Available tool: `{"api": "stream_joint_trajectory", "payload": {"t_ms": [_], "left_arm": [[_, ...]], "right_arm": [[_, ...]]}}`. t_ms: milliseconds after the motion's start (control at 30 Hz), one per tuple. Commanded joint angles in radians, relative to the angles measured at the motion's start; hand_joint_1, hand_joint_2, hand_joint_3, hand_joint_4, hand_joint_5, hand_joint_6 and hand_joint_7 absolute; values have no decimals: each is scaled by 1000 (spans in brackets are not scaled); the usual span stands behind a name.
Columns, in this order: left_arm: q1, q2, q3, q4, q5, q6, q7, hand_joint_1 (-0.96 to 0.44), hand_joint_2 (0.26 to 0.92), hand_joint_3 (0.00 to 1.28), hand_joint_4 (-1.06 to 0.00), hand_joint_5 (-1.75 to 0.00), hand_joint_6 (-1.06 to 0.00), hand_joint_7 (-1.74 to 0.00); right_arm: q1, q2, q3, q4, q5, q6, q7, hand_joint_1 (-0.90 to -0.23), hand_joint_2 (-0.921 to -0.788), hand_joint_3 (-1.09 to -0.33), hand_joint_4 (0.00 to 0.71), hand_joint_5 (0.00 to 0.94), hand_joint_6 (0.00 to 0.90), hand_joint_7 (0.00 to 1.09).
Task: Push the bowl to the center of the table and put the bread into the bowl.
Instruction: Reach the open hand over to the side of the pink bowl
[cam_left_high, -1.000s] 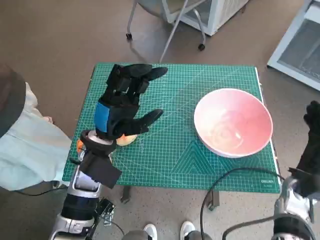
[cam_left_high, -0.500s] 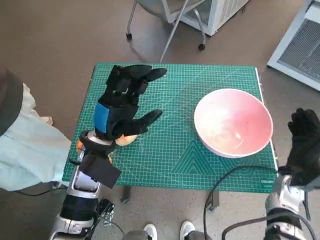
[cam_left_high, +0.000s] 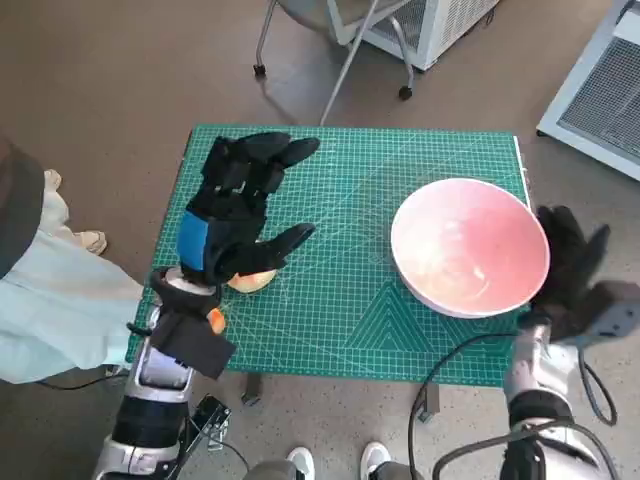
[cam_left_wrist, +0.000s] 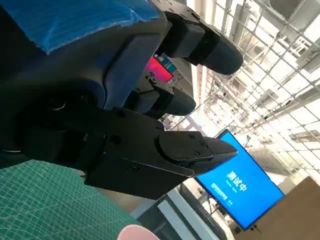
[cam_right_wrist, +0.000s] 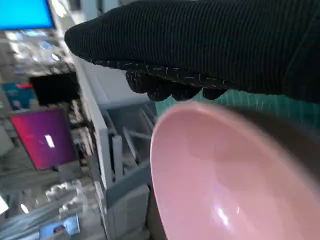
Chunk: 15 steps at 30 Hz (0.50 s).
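At the tabletop's (cam_left_high: 350, 310) right edge, the right hand (cam_left_high: 570, 270), fingers spread, has come down beside the bowl (cam_left_high: 468, 258), apparently poised to push, while the open-fingered left hand (cam_left_high: 235, 215) hovers over the bread (cam_left_high: 250, 281).

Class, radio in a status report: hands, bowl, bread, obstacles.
Left hand open above bread. Right hand open beside bowl. Bowl empty, at table's right. No obstacle seen.

— Where's the bowl?
— The pink bowl (cam_left_high: 468, 243) sits upright and empty near the tabletop's right edge.
— And the bread?
— The bread (cam_left_high: 251, 281), a pale roll, lies at the left, partly hidden.
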Motion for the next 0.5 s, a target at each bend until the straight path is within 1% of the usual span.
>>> {"api": "stream_joint_trajectory", "payload": {"t_ms": [33, 167, 267, 367, 500], "left_arm": [[32, 20, 25, -21, 10, -2, 14, -137, 856, 210, -202, -607, -176, -845], [51, 27, 38, -32, 16, -2, 23, -167, 894, 142, -226, -554, -191, -809], [64, 29, 47, -39, 19, -3, 31, -179, 910, 115, -236, -534, -196, -793], [78, 30, 55, -51, 30, -2, 42, -184, 917, 103, -242, -522, -200, -783], [99, 29, 64, -75, 52, 6, 59, -182, 920, 96, -249, -508, -206, -770]], "right_arm": [[-18, 33, -6, 27, 11, 55, 13, -487, -921, -891, 239, 0, -1, 586], [-43, 52, -18, 31, 23, 82, 25, -492, -921, -857, 236, 1, -1, 629], [-59, 64, -21, 32, 26, 93, 31, -496, -921, -847, 234, 0, -1, 654], [-76, 77, -19, 34, 25, 101, 35, -499, -921, -844, 231, 0, -1, 665], [-102, 103, -22, 38, 28, 110, 34, -515, -921, -841, 232, 1, -1, 679]]}}
